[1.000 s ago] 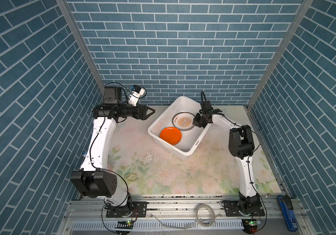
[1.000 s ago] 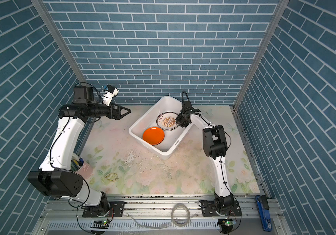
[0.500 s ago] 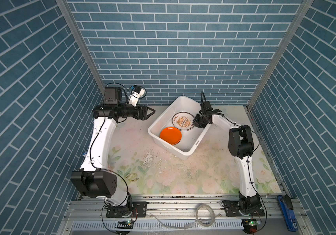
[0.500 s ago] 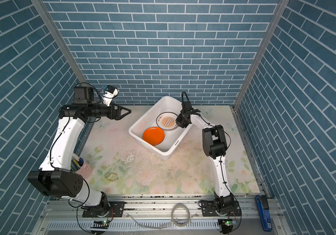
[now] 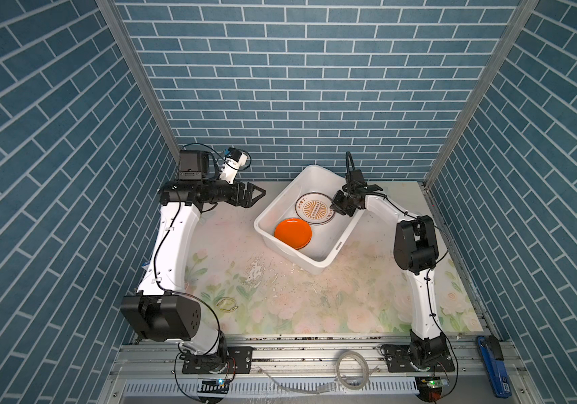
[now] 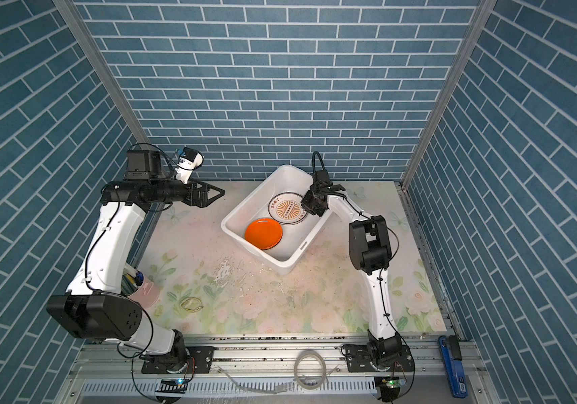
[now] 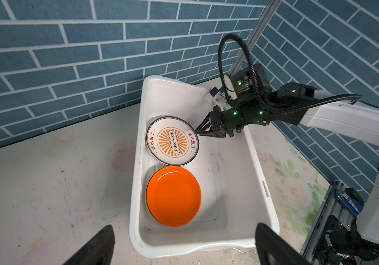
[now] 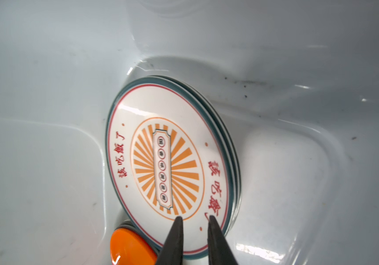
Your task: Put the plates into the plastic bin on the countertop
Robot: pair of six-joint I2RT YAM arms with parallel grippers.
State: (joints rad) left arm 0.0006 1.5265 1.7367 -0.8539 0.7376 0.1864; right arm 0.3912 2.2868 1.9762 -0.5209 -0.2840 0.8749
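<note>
Plates (image 5: 315, 210): none seen loose on desk (image 5: 280, 297); all those visible lodged inside plastic bin (image 5: 327, 245), at far edge of desk, right of centre, set askew.

Listed from near edge to far:
- Off desk, on front rail: clear tubing coil (image 5: 351, 367); blue hand tool (image 5: 493, 363) at near right corner.
- Near left corner: pink cup (image 6: 145, 290) holding pens; yellow rubber band (image 5: 226, 303) just beside it.
- Mid desk: scattered crumbs and pale smears.
- Bin, nearer end: orange plate (image 7: 173, 196), plain and glossy, topping a small stack; dark rims just showing beneath.
- Bin, farther end: sunburst plate (image 8: 165, 165), white with dark rim, topping a stack of at least three rims, lying slightly tilted over edge of orange stack.
- Right gripper (image 7: 196, 133): reaching inside bin, poised just over sunburst plate's rim; fingers (image 8: 177, 231) a narrow slit apart, nothing between them.
- Left gripper (image 5: 257, 194): raised over far left of desk, pointing at bin, spread wide, empty.

Step in hand, judged: release of top sunburst plate onto its stack; task seemingly at or near completion. Next move calls for lifting right gripper straight up, clear of plate rim and bin wall, without dragging the stack.

Writing: red Chinese characters on both sides of sunburst, apparently 该吃饭了; small circled characters in central panel too fine to read. No brand marks legible elsewhere.
</note>
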